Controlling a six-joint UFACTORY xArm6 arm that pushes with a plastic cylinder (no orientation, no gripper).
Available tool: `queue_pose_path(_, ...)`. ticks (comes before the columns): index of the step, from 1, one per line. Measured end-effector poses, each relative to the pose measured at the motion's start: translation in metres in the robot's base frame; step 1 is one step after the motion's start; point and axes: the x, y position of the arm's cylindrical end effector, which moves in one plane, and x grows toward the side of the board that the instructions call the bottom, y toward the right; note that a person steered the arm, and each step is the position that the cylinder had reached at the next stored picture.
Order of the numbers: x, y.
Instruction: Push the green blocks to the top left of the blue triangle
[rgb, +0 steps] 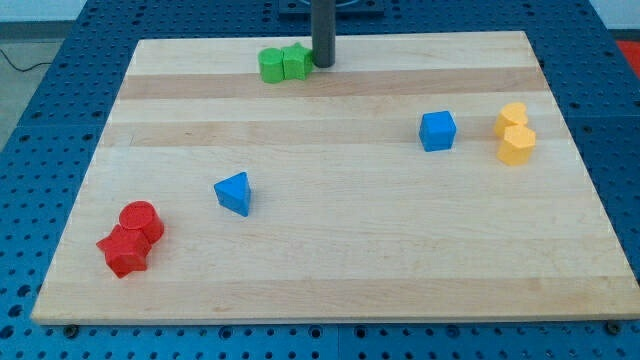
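Note:
Two green blocks sit side by side near the view's top edge of the board: a rounded one (271, 66) on the left and a star-shaped one (296, 62) touching it on the right. My tip (323, 64) stands right against the right side of the star-shaped green block. The blue triangle (234, 193) lies in the lower left part of the board, far below the green blocks.
A blue cube (437, 130) sits right of centre. Two yellow blocks (514, 133) stand together near the right edge. A red cylinder (141, 219) and a red star-like block (123, 250) sit at the lower left. The wooden board (340, 270) lies on a blue perforated table.

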Motion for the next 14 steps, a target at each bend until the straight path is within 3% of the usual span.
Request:
queue_pose_path(3, -0.01, -0.094)
queue_pose_path(4, -0.009, -0.08)
queue_pose_path(6, -0.046, -0.062)
queue_pose_path(7, -0.026, -0.083)
queue_pose_path(9, 0.061, -0.094)
queue_pose_path(10, 0.07, -0.091)
queue_pose_path(12, -0.012, -0.081)
queue_pose_path(13, -0.009, -0.116)
queue_pose_path(14, 0.028, -0.131)
